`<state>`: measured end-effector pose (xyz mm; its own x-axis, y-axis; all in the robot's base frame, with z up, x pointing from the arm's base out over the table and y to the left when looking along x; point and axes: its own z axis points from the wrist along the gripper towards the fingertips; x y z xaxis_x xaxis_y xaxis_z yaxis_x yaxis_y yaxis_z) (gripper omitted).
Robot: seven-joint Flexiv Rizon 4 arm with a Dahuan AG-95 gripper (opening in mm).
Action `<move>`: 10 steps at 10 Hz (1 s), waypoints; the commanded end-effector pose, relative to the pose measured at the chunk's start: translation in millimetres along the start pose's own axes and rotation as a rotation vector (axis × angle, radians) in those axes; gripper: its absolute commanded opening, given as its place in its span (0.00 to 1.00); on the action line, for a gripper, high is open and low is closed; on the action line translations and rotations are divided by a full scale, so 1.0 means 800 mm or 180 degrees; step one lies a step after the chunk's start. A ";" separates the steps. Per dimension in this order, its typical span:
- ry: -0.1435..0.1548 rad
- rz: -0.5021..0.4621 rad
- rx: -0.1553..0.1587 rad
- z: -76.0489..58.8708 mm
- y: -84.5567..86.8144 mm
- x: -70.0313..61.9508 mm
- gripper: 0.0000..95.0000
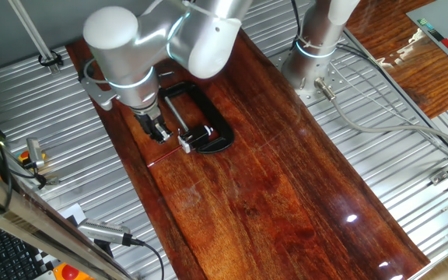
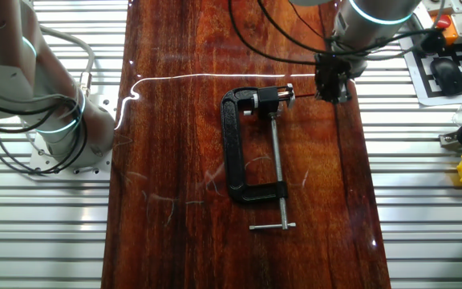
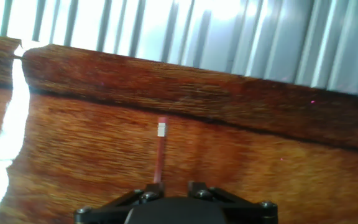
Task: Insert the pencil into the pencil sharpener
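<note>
Pencil (image 3: 160,158), thin and red, runs up the middle of the hand view from between the two black fingers (image 3: 145,195) at the bottom edge, which are closed above it, not holding it. Its far end bears a small silvery-white cap. In one fixed view the gripper (image 1: 159,131) hangs low over the dark wooden bench (image 1: 286,194), left of centre, just beside the pencil sharpener (image 1: 184,144), a tiny pale block held in the black C-shaped clamp (image 1: 208,124). From the other fixed view, the gripper (image 2: 332,87) sits at upper right, with the sharpener (image 2: 288,93) immediately left of it at the clamp's (image 2: 235,144) upper end.
</note>
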<state>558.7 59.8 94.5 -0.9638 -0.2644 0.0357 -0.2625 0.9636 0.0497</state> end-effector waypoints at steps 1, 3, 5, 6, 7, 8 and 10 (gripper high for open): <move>-0.0011 -0.0001 0.0011 0.003 -0.004 0.001 0.00; -0.0035 -0.0367 0.0023 0.016 -0.069 0.018 0.00; -0.0027 -0.0633 0.0023 0.021 -0.101 0.036 0.00; -0.0026 -0.0653 0.0024 0.020 -0.103 0.037 0.00; 0.0009 -0.0694 0.0047 0.019 -0.107 0.042 0.00; 0.0042 -0.0746 0.0042 0.019 -0.107 0.043 0.00; 0.0039 -0.0766 0.0035 0.020 -0.107 0.044 0.00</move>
